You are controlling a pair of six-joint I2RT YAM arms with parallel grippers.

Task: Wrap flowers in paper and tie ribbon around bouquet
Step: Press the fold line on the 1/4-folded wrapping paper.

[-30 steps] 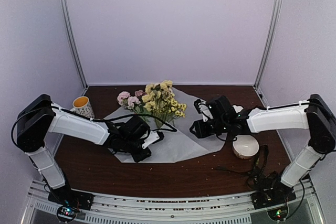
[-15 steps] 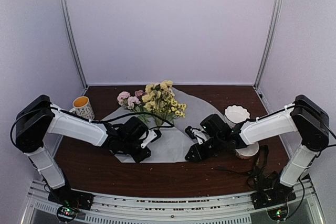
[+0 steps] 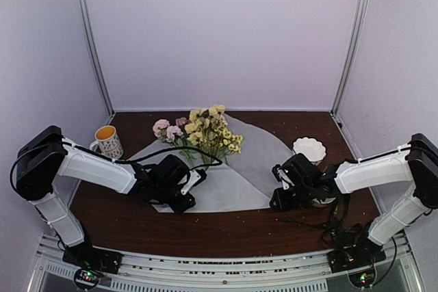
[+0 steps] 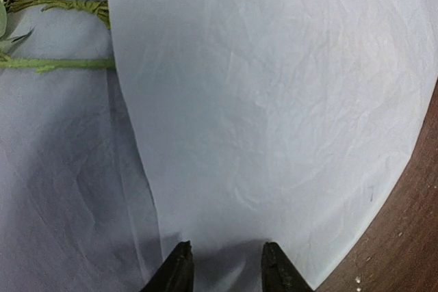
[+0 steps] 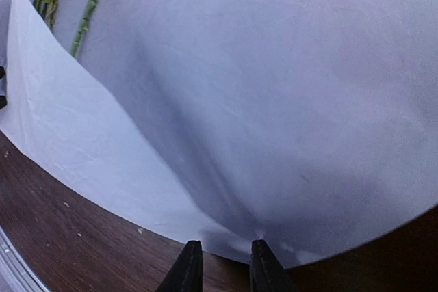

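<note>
Pale grey paper (image 3: 236, 169) lies mid-frame on the dark wood worktop (image 3: 226, 227). Flowers (image 3: 205, 131) rest on its upper part, stems running under a folded flap. Left gripper (image 4: 222, 254) pinches that flap's near edge. Right gripper (image 5: 220, 251), narrow, nips the lower-right edge. Mug (image 3: 107, 140) sits far left, white bowl (image 3: 308, 148) right.

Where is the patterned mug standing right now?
In the top view the mug stands on the table's left side near the back, left of the paper and the flowers.

Matt creased paper (image 4: 274, 100), dark wood table (image 5: 68, 237)
</note>
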